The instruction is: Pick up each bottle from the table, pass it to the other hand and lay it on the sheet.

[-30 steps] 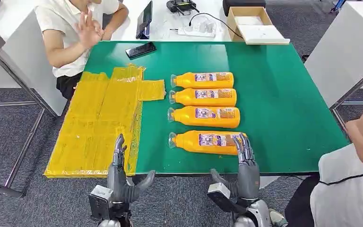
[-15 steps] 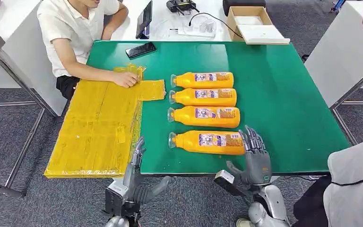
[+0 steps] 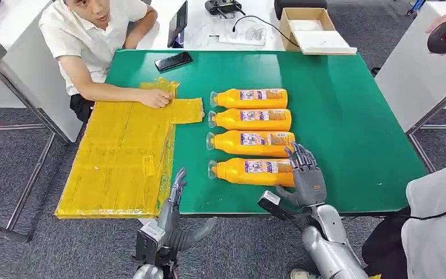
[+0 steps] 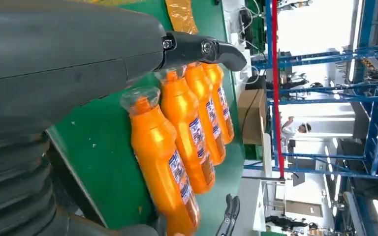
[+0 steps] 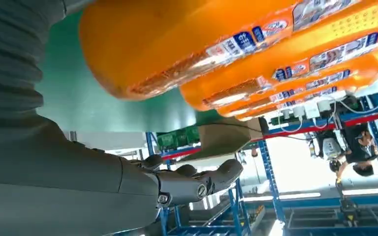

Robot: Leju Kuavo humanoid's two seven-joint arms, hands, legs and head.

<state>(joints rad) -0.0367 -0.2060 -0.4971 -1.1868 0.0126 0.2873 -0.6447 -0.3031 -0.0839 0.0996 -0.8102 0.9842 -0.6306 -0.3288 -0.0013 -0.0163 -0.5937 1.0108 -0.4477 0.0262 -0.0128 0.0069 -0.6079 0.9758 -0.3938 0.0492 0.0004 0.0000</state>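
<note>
the right hand (image 3: 306, 174), fingers spread and holding nothing, sits at the nearest bottle (image 3: 252, 171); a careless closing could roll it into its neighbour (image 3: 251, 142). left hand (image 3: 173, 215) also open-fingered.

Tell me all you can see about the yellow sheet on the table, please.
The yellow sheet looks like thin, shiny plastic, creased and wrinkled, with folded flaps at its far end. It lies flat over the left part of the green table, its left side and near corner hanging past the table's edge. No bottle lies on it yet. A seated person's hand presses on its far end. The robot's left hand is beside its near edge.
</note>
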